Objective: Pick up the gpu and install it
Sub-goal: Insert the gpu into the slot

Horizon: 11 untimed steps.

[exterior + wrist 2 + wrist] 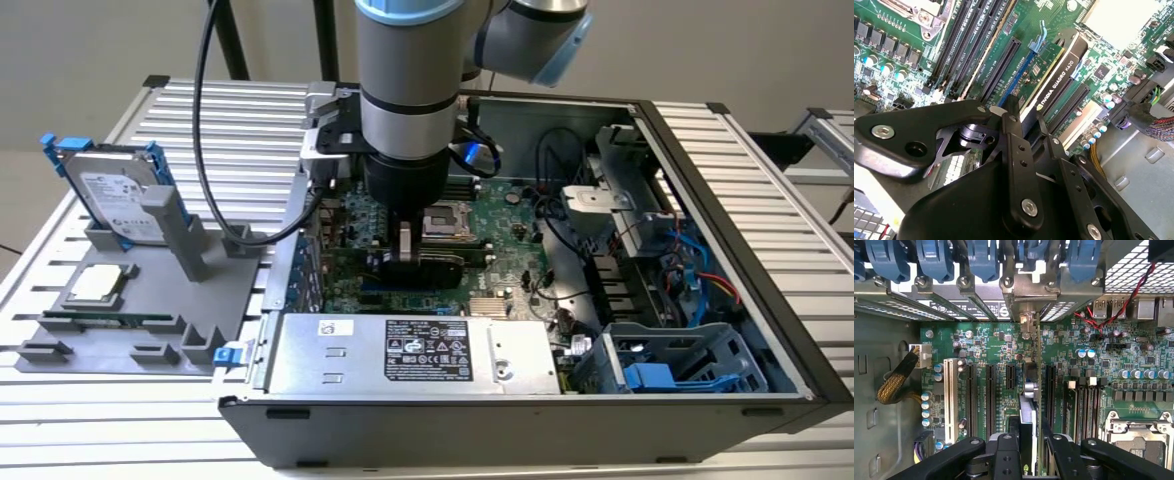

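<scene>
Black linkage gripper (pixel 1030 445) clamps the thin green-and-black gpu card (pixel 1054 67) edge-on above the green motherboard's (pixel 989 345) long black slots (pixel 990 395); slight misalignment could jam its edge connector.

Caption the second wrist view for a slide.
Gripper shut on the gpu, holding it upright at a motherboard expansion slot.

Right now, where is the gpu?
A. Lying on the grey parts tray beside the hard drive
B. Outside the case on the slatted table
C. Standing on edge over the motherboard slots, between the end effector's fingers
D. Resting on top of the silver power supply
C: in the second wrist view the gpu stands on edge among the motherboard slots, with the end effector closed around its upper edge inside the case.
</scene>
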Tool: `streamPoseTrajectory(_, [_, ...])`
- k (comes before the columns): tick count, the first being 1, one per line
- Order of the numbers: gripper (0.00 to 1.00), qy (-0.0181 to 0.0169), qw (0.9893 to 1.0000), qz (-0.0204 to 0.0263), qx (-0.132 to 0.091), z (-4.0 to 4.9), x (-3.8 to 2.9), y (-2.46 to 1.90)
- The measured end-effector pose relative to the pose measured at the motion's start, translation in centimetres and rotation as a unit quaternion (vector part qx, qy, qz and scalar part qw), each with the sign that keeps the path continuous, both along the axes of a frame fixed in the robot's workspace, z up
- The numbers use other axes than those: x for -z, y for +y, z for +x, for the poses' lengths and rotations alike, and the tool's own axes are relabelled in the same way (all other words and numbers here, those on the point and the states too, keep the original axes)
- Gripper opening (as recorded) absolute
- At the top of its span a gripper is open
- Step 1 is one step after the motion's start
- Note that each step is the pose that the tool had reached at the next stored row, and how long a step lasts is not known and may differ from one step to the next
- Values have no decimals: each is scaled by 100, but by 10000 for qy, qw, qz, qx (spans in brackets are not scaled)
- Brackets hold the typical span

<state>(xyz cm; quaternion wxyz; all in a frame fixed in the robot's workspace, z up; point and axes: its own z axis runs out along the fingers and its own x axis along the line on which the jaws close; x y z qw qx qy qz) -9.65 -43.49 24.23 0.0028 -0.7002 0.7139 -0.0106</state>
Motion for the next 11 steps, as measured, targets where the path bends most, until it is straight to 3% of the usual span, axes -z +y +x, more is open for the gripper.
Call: streamPoseTrajectory(11, [0,1,10000,1,0,0,3,0])
